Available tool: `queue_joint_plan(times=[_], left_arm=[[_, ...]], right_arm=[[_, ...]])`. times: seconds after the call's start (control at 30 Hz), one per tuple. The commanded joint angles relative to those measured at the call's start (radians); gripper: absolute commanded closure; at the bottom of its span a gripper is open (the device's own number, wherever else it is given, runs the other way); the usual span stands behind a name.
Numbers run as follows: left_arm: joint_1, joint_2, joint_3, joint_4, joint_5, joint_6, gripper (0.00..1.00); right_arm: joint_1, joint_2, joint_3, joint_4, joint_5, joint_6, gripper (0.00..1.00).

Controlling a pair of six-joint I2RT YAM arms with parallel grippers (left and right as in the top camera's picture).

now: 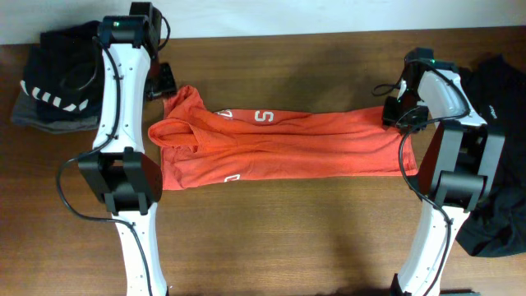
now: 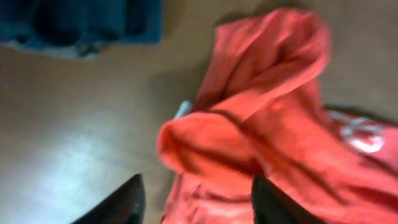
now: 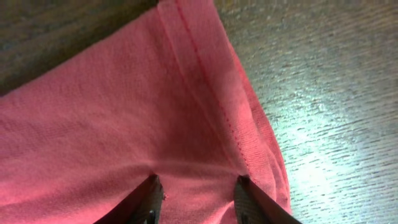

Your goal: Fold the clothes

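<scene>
Across the middle of the brown wooden table (image 1: 271, 222), in the overhead view, the orange-red short-sleeved cotton T-shirt (image 1: 288, 148) is lying as a long folded band with white lettering (image 1: 263, 117) showing along its far edge. The white left arm (image 1: 123, 107) is reaching along the table's left side, its black elbow overlapping the T-shirt's left end. The left gripper (image 1: 162, 82) is hovering at the rumpled far-left corner of the cloth. The white right arm (image 1: 431, 222) is bending in from the right, and the right gripper (image 1: 396, 115) is sitting on the T-shirt's right end. A dark navy and grey folded pile with white stripes (image 1: 53, 86) is lying behind the left arm, and a loose black garment (image 1: 501, 222) is lying under the right arm's base.

Close up from the left wrist, the two dark fingers (image 2: 124, 205) of the left gripper (image 2: 197, 186) are standing wide apart, holding nothing. One finger is over bare wood, clear of the cloth. A rolled, puffed fold of the T-shirt (image 2: 261, 124) is rising just ahead of them, a shape the overhead view flattens. The pile (image 2: 81, 25) is showing as a blue blur at the top.

Seen from the right wrist, the right gripper (image 2: 0, 0)

Seen from the right wrist, the right gripper (image 3: 198, 186) is resting on the T-shirt (image 3: 93, 112), with cloth filling the gap between its fingers (image 3: 146, 202) and creases pulling toward them. The stitched hem (image 3: 205, 81), too small to see from overhead, is running away from the gripper beside the wood grain (image 3: 323, 93).
</scene>
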Motion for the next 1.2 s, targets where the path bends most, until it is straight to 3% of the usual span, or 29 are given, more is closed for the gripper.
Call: queue_joint_plan(times=[0.0,0.13,0.4,0.77,1.17], left_arm=[[-0.003,0.027,0.005,0.063,0.172,0.011,0.47],[-0.028,0.080,0.005,0.024,0.259,0.005,0.41],[-0.092,0.152,0.005,-0.030,0.259,-0.111,0.41],[-0.105,0.221,0.005,-0.050,0.259,-0.128,0.42],[-0.098,0.222,0.009,-0.061,0.166,-0.206,0.45]], right_arm=[[-0.008,0.033,-0.029,0.029,-0.020,0.008,0.57],[-0.008,0.033,-0.029,0.017,-0.023,0.007,0.57],[-0.008,0.033,-0.029,0.018,-0.023,0.007,0.57],[-0.008,0.033,-0.029,0.017,-0.023,0.007,0.57],[-0.008,0.033,-0.029,0.017,-0.023,0.006,0.57]])
